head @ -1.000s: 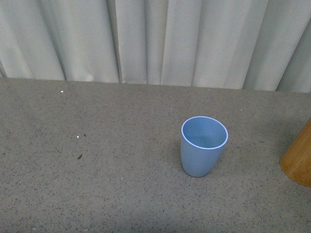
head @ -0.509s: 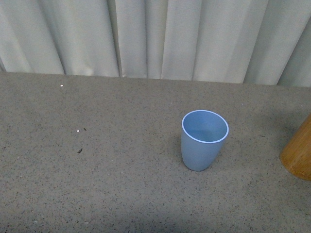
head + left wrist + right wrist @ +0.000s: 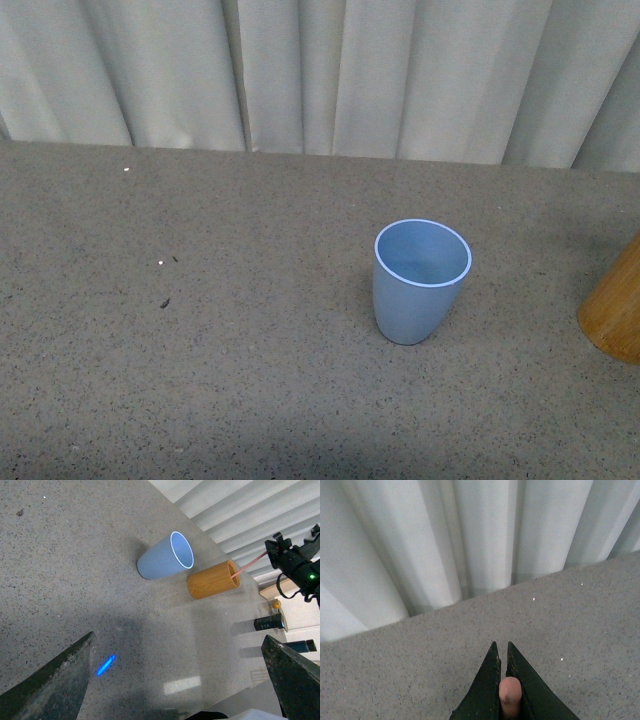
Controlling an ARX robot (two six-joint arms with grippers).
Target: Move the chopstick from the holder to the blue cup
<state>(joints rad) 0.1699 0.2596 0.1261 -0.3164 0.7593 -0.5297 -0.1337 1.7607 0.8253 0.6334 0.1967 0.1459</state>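
Note:
The light-blue cup (image 3: pixel 422 280) stands upright right of the table's middle, and it is empty. It also shows in the left wrist view, the blue cup (image 3: pixel 165 557) next to the tan wooden holder (image 3: pixel 212 580). Only an edge of the holder (image 3: pixel 615 315) shows at the front view's right border. The thin pink chopstick (image 3: pixel 250 566) runs from the holder's mouth up to my right gripper (image 3: pixel 278 549). In its own view my right gripper (image 3: pixel 501 645) is shut on the chopstick's end (image 3: pixel 510 695). My left gripper (image 3: pixel 178 636) is open and hangs well away from the cup.
A pale pleated curtain (image 3: pixel 320 70) hangs along the table's far edge. Small dark specks (image 3: pixel 163 300) lie on the grey table at the left. A blue light streak (image 3: pixel 105 665) falls on the tabletop. Dark bottles (image 3: pixel 270 622) stand beyond the holder.
In the front view the cup, holder and table edge sit slightly higher in the frame than a second ago. Their spacing is unchanged.

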